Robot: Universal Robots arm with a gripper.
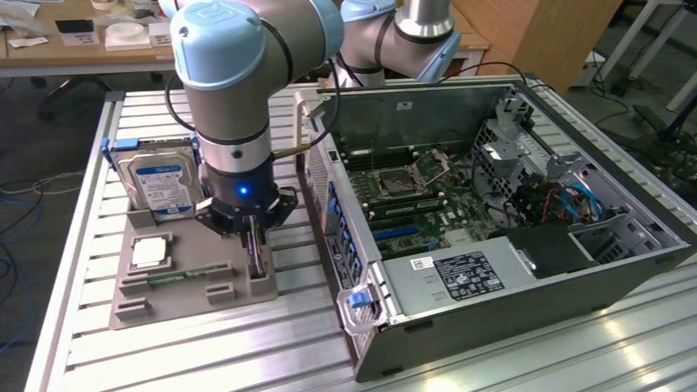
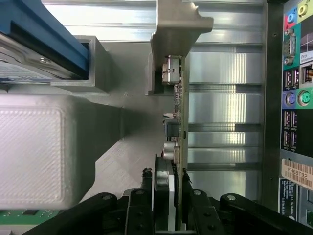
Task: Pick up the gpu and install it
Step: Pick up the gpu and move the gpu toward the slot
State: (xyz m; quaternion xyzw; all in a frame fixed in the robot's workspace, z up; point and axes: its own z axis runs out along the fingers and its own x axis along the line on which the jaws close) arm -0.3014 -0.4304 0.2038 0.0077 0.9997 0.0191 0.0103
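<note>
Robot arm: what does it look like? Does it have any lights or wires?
The arm is round silver-grey tubes with light blue caps on its joints. Its wrist is black with a small glowing blue light. The gripper is black, and a black cable loops beside the arm.

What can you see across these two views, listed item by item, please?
gpu: one, green card with silver bracket, standing on edge in the holder, on the side nearest the case
hard drive: one, silver with blue-white label, upright at the holder's far end
square chip: one, silvery, flat on the holder
memory stick: one, green, lying in the holder
holder: one, grey, on the table, exterior view's left
computer case: one, dark grey, open side up, exterior view's right
motherboard: one, green, inside the case
table: one, silver, slatted, under everything
arm: one, silver and pale blue, reaching down at the gpu
</note>
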